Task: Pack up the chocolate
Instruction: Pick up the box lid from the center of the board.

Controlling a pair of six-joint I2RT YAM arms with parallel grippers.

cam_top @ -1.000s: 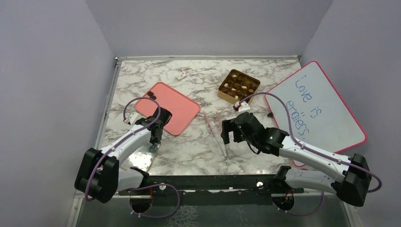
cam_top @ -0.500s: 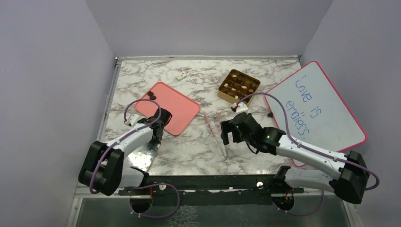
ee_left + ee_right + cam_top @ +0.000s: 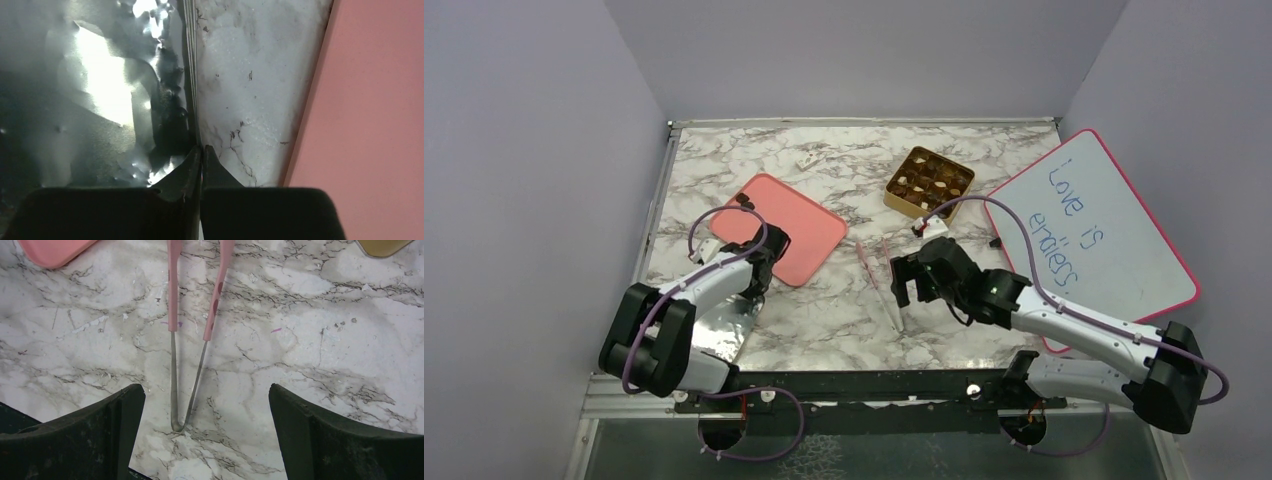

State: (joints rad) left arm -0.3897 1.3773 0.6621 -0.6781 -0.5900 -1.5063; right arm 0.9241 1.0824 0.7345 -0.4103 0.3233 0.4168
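Note:
Two dark pieces of chocolate [image 3: 744,201] lie at the far corner of the pink tray [image 3: 796,232]. More chocolate fills the gold box [image 3: 929,182] at the back. My left gripper [image 3: 758,287] is low beside the tray's near edge [image 3: 370,125]. Its jaws [image 3: 201,148] are shut, and the raised edge of a silver foil sheet [image 3: 105,95] runs straight in between them. My right gripper [image 3: 913,283] hangs open over the pink tweezers [image 3: 880,276]. In the right wrist view the tweezers [image 3: 172,315] lie flat, their joined end between my wide fingertips [image 3: 204,392], untouched.
The crinkled foil sheet [image 3: 724,328] lies at the near left by the left arm's base. A whiteboard [image 3: 1092,232] with writing leans at the right. A small white scrap [image 3: 807,160] sits at the back of the marble table [image 3: 824,310].
The left gripper's jaws have closed on the foil's edge, and the left arm has lowered a little. The right arm has barely moved and stays open.

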